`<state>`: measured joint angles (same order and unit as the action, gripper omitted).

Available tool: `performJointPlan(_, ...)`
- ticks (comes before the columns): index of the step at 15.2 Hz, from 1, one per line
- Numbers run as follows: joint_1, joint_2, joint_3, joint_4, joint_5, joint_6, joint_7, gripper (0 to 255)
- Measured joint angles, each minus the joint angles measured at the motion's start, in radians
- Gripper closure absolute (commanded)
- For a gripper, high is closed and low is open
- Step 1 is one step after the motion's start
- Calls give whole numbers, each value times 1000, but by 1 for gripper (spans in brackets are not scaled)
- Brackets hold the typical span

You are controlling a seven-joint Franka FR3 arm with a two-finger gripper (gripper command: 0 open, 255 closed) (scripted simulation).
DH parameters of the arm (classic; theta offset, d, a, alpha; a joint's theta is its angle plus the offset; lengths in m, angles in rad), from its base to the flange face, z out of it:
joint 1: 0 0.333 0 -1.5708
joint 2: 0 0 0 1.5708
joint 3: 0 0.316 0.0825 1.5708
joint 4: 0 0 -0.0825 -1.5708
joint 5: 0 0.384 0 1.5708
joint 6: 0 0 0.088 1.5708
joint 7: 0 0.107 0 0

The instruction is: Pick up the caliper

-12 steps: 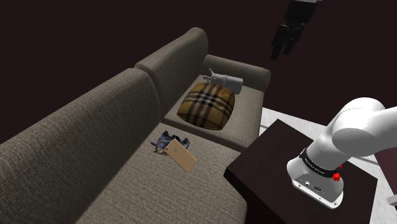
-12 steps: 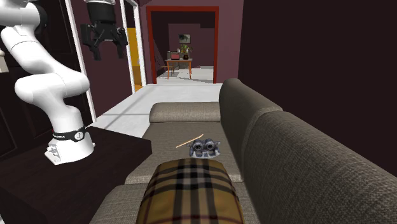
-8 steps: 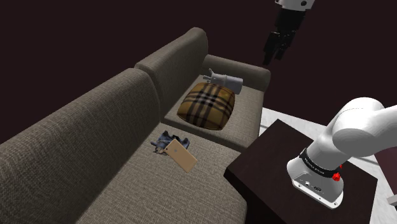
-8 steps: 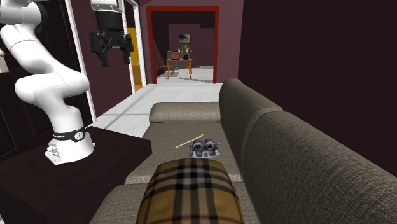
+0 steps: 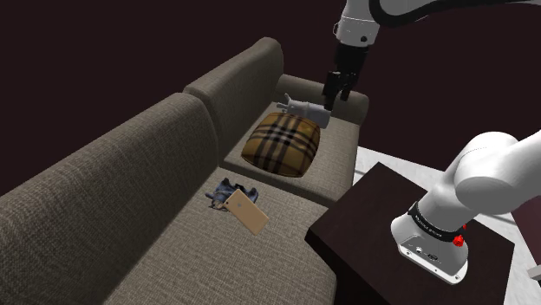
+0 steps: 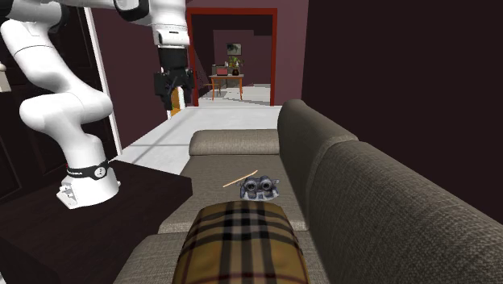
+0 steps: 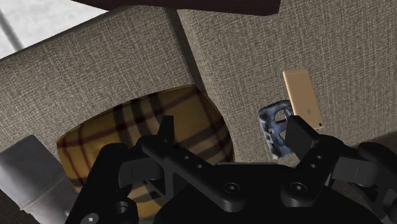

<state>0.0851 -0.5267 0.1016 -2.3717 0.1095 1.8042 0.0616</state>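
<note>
Hovering over the far end of the grey-brown fabric sofa (image 5: 173,147), the black jaws hang from the white arm (image 5: 381,13), and in the wrist view they stand apart with nothing between them. Right below them, there's a plain grey object, not the target, lying flat on the seat with its long bar nearly under the jaws and its short prong pointing away from them. It sits just beside the tan-and-brown plaid cushion (image 5: 281,143); whether the two touch, I cannot tell. From the wrist view the blue-grey caliper (image 7: 28,172) shows by the inner side of the right finger's tip, not lined up in the gap yet.

How will it handle? My read: stiff, chunky and probably rather heavy, with smooth faces that could slip. The soft seat under it should give when pressed, so a firm downward reach looks safe enough. Best hold, I'd say, is across the caliper's compact body, where the weight probably sits. Stay off the outer edge, because a pinch there would likely twist the whole thing.

Well beyond the cushion from the jaws lie the small blue-grey caliper, my target, and a flat tan slab (image 5: 247,211) right against it.
</note>
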Motion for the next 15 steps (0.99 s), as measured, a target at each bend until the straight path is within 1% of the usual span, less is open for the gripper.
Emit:
performJointPlan(4, 25, 115, 34, -4, 17, 112, -1, 0)
performJointPlan(6, 34, 179, 47, 17, 21, 152, -4, 0)
performJointPlan(8, 46, 242, 65, 16, 26, 211, -4, 0)
performJointPlan(15, 82, 494, 115, 109, 12, 355, 3, 0)
